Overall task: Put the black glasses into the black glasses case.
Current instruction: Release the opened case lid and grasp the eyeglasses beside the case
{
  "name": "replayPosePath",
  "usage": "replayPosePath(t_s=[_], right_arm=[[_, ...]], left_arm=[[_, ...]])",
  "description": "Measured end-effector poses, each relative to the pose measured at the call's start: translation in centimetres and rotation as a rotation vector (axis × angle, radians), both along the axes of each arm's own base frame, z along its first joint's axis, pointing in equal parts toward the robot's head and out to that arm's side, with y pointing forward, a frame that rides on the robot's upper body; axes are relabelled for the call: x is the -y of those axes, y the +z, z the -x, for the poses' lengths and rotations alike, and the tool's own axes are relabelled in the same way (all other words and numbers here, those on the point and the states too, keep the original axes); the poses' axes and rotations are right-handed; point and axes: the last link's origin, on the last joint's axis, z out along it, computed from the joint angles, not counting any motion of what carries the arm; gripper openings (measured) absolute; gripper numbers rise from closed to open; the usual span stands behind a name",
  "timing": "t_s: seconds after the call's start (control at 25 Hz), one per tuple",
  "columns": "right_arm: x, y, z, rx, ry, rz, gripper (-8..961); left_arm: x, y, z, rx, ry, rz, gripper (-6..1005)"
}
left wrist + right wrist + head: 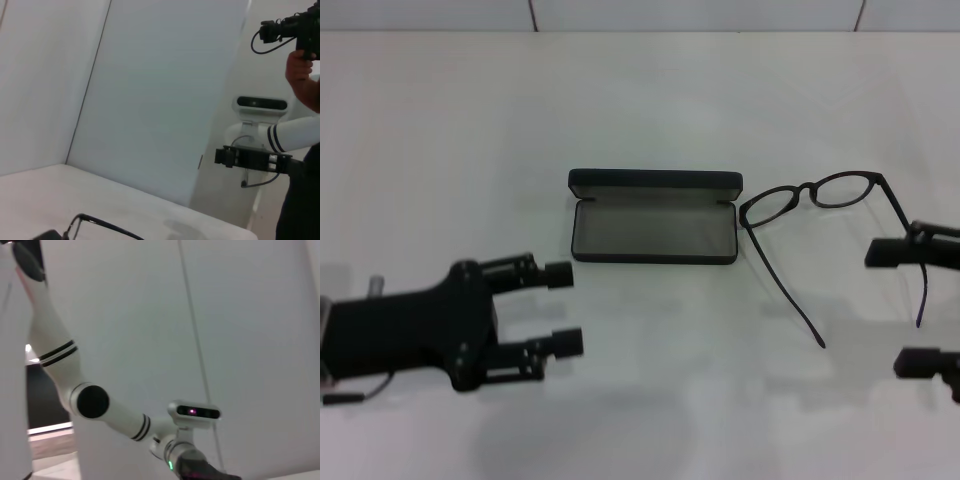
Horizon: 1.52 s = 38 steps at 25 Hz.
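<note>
The black glasses case (pixel 653 232) lies open in the middle of the table, grey lining up, lid standing at its far side. The black glasses (pixel 817 192) lie unfolded just to its right, lenses by the case's far right corner, temple arms reaching toward the table's front. My left gripper (pixel 566 309) is open and empty, well above the table in front and to the left of the case. My right gripper (pixel 906 307) is open at the right edge, and the right temple arm (pixel 922 295) lies on the table well below its fingers. A thin piece of the glasses frame (pixel 102 226) shows in the left wrist view.
The white table (pixel 440 150) ends at a pale wall at the back. The left wrist view shows my right arm's gripper (pixel 252 159) farther off and a person holding a camera (pixel 295 30). The right wrist view shows only my white left arm (pixel 100 407) and the wall.
</note>
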Motion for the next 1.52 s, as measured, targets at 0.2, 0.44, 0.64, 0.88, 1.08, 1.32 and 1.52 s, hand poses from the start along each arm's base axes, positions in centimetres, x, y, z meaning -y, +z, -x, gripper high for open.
replayPosePath(t_s=[0.2,0.44,0.64,0.88,1.08,1.32,1.52], right_arm=[[0.1,-0.8,0.2,0.032,0.016,0.039,869],[-0.8,-1.6,0.9,0.084,0.023,0.073,869],[-2.2,-0.9,1.8,0.156,0.031,0.081,868],[-6.7,3.2,6.0,0.588,-0.013,0.051,867],[-9.6,6.7,12.0,0.995,-0.033,-0.029,840],[-11.2,5.0,14.6,1.331,-0.009,-0.136,762],[-11.8,1.2,15.7,1.407,0.094,-0.216,765]], left_arm=[[1.1,-0.9,0.1,0.023,0.02,0.003,752],[1.6,-1.4,-0.1,0.041,0.04,0.021,763],[1.6,-1.4,-0.1,0.039,0.041,0.026,826],[1.2,-1.3,0.0,0.013,0.035,0.041,894],[0.8,-1.4,-0.1,0.001,0.035,0.05,892],[0.2,-1.7,0.0,-0.021,0.059,0.041,886],[-0.1,-2.2,-0.2,-0.033,0.057,0.048,880]])
